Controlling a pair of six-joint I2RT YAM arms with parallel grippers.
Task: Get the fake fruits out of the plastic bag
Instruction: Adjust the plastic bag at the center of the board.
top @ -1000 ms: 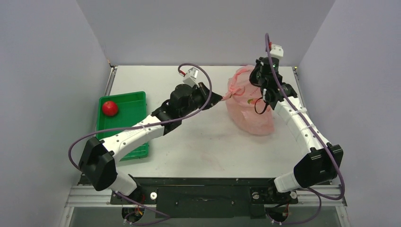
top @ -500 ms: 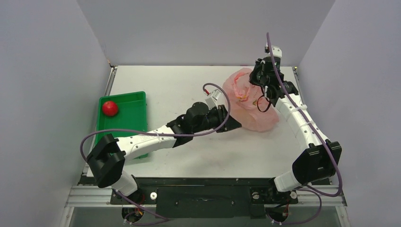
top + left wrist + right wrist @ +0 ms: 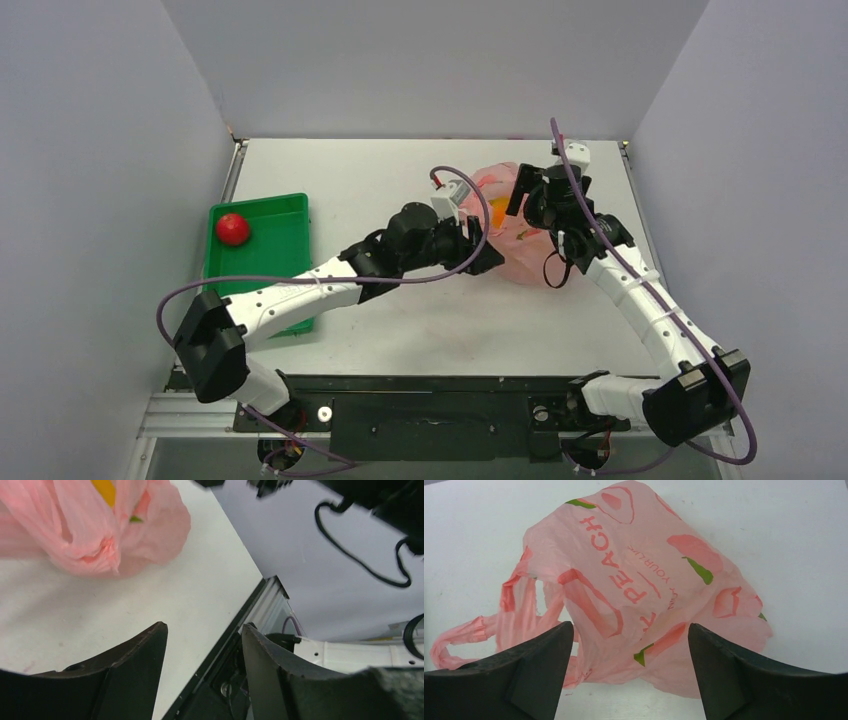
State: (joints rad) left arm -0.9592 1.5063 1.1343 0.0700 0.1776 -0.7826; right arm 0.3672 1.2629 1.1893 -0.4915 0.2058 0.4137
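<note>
Grey walls are closing round the white surface (image 3: 400, 320) on three sides, and the plastic bag (image 3: 520, 250) is lying slumped on it right of centre, toward the far half, with bare room on every side. Both arms are converging on it. The left gripper (image 3: 485, 255) is sitting up beside the bag's near-left flank, and the right gripper (image 3: 520, 195) is hanging just above its far side. From the right wrist, the jaws are standing wide apart with nothing between them. They are framing the crumpled bag (image 3: 639, 590) from above, its loop handles (image 3: 469, 635) trailing off to one side. From the left wrist, that gripper's jaws are likewise apart and empty, hovering well above the surface while the bag (image 3: 75, 530) is bunching just beside them. Some of the fake fruits are apparently inside. A yellow shape (image 3: 105, 489) is showing through the film near the top of the heap, and an orange patch (image 3: 497, 208) is glowing through it in the overhead view. Neither gripper is pinching the film, so the bag is resting under its own weight, its mouth partly open. Well apart on the left, a green tray (image 3: 262, 270) is holding a red fruit (image 3: 232, 228). The left arm is stretching diagonally across the open ground between tray and bag. Room is tightest where the two grippers are crowding each other at the bag. The near half of the surface is offering the freest space for pulling it open.
</note>
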